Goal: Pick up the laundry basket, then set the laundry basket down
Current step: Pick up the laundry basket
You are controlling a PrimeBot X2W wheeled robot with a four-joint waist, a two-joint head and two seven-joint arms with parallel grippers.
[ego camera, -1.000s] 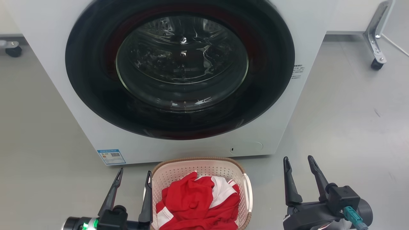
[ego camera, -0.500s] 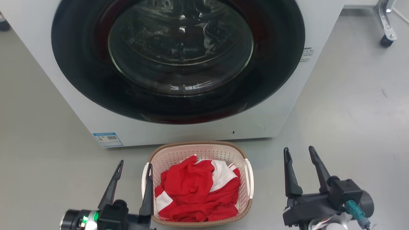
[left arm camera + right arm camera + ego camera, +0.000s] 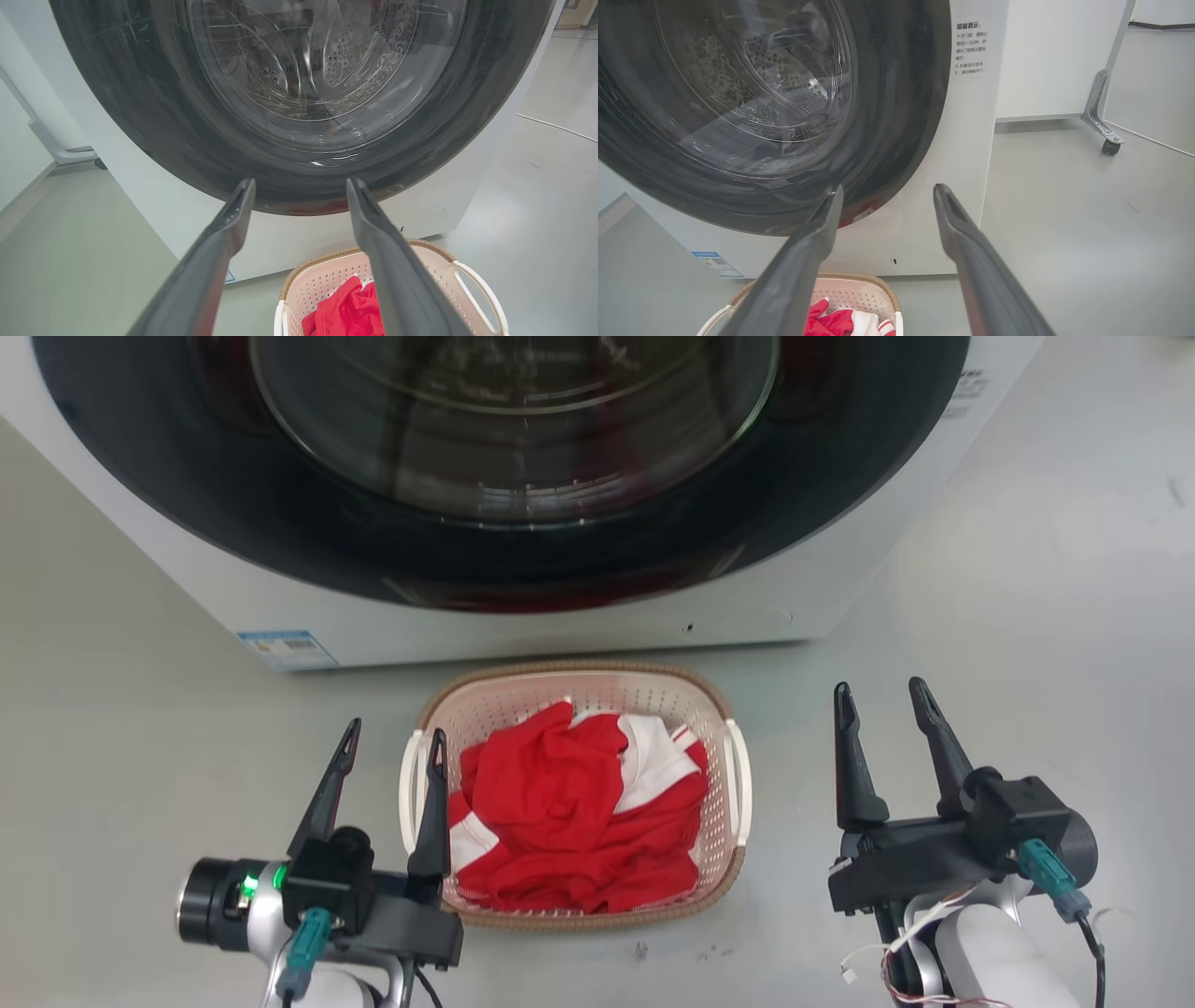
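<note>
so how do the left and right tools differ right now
The left tool is right at the basket, one finger overlapping its left handle in the head view; the right tool stands clear of the right handle, bare floor between. The left wrist shows a green light; the right shows loose wires. Both are open, holding nothing.

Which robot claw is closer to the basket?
The left gripper: one finger overlaps the left handle of the basket in the head view; the right gripper stands apart, floor between.
</note>
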